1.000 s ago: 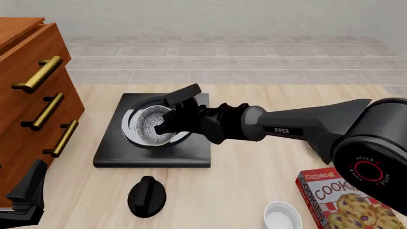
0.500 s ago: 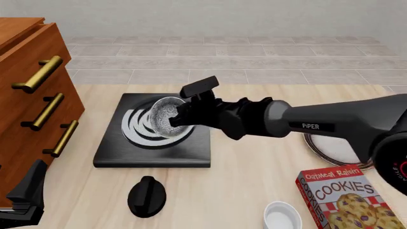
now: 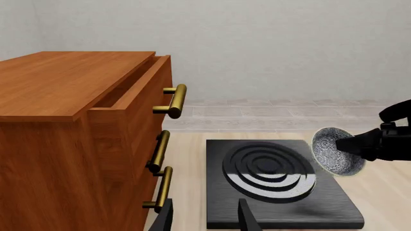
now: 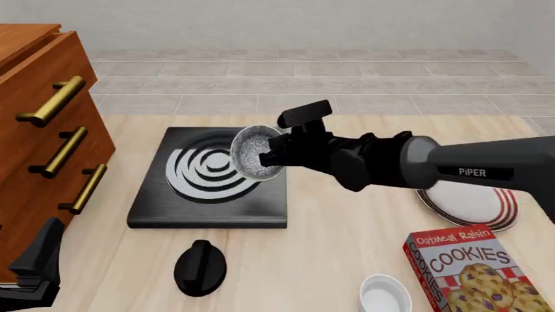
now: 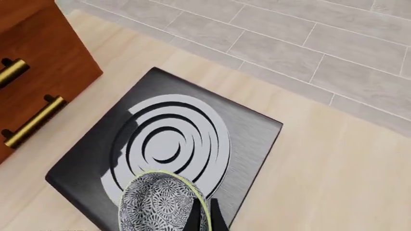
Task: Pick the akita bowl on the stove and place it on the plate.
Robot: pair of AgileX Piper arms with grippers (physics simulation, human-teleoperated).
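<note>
Our right gripper (image 4: 279, 151) pinches the rim of the akita bowl (image 4: 254, 153), tipped on edge and empty, above the stove (image 4: 208, 179). Half a second ago it hung nearer the burner rings; now it sits closer to the plate (image 4: 472, 203). Our left gripper (image 3: 203, 216) rests open near the dresser (image 3: 77, 139).

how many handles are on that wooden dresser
3, all brass bars on the dresser front at the table's left: top handle, middle handle, bottom handle. The dresser runs past the picture's edge, so more could be hidden.
</note>
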